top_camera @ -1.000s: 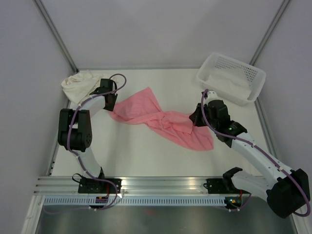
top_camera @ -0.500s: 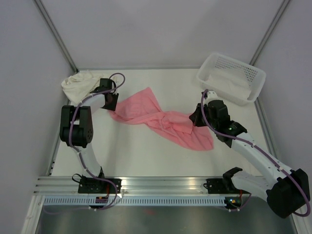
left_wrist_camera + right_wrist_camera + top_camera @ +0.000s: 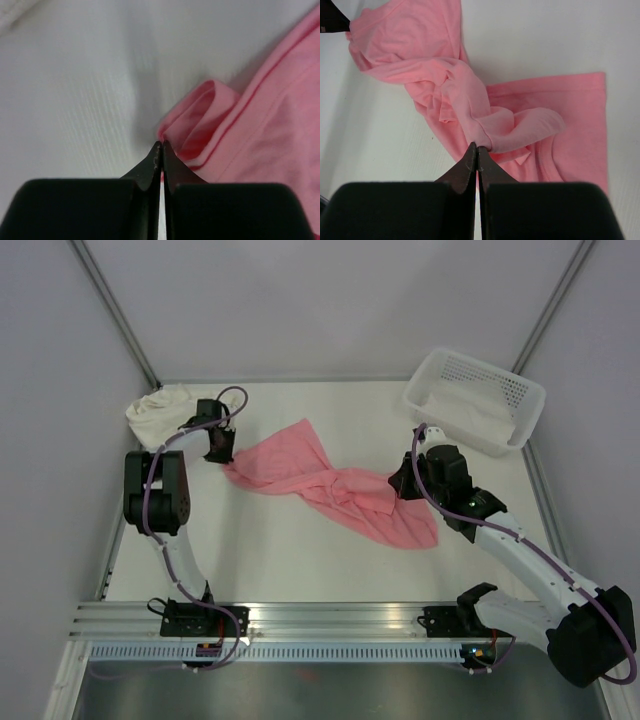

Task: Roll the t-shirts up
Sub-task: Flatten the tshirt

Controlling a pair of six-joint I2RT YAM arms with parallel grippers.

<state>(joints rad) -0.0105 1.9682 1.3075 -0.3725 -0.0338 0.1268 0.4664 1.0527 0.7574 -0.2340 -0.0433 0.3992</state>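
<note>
Right wrist cam: salmon pink cotton t-shirt (image 3: 470, 95) is pinched by right gripper (image 3: 478, 147); left gripper (image 3: 161, 144) is closed tight at its hem nr tabletop (image 3: 300, 550) left edge.

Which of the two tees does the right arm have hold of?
The salmon pink t-shirt, strung across mid-table, a bunched fold pinched by the right gripper, jaws shut. The cream t-shirt lies crumpled far left.
</note>
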